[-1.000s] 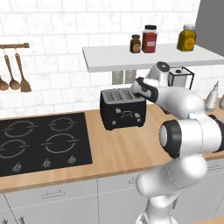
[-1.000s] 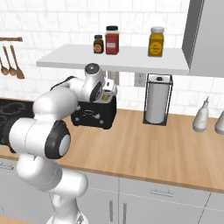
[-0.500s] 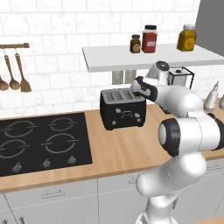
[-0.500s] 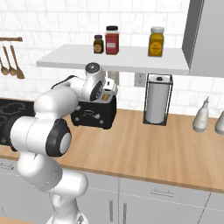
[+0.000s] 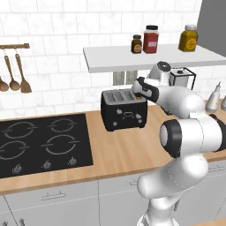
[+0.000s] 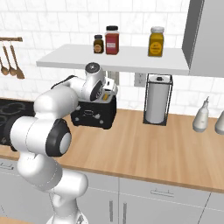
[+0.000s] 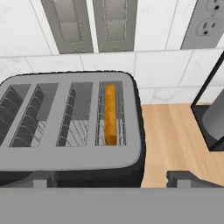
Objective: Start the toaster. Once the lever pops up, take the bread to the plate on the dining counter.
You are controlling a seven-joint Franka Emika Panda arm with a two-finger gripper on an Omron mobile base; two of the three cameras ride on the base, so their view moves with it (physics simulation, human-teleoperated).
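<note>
Was a kitchen: hob [image 5: 42, 143] at 9 o'clock, toaster [image 5: 123, 109] on wood counter [image 5: 128, 150], jars [image 5: 151, 39] at 12.

We see our white arm with dark joints [image 5: 185, 132] bent forward, its two-finger gripper [image 7: 111, 180] pointing down, jaws spread wide, holding nothing.

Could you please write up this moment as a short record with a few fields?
toaster: black, on the wooden counter beside the hob
bread: standing in the toaster's rightmost slot in the hand view, other slots empty
gripper: open, above the toaster, holding nothing
shelf: three jars on top
paper towel holder: right of the toaster
</note>
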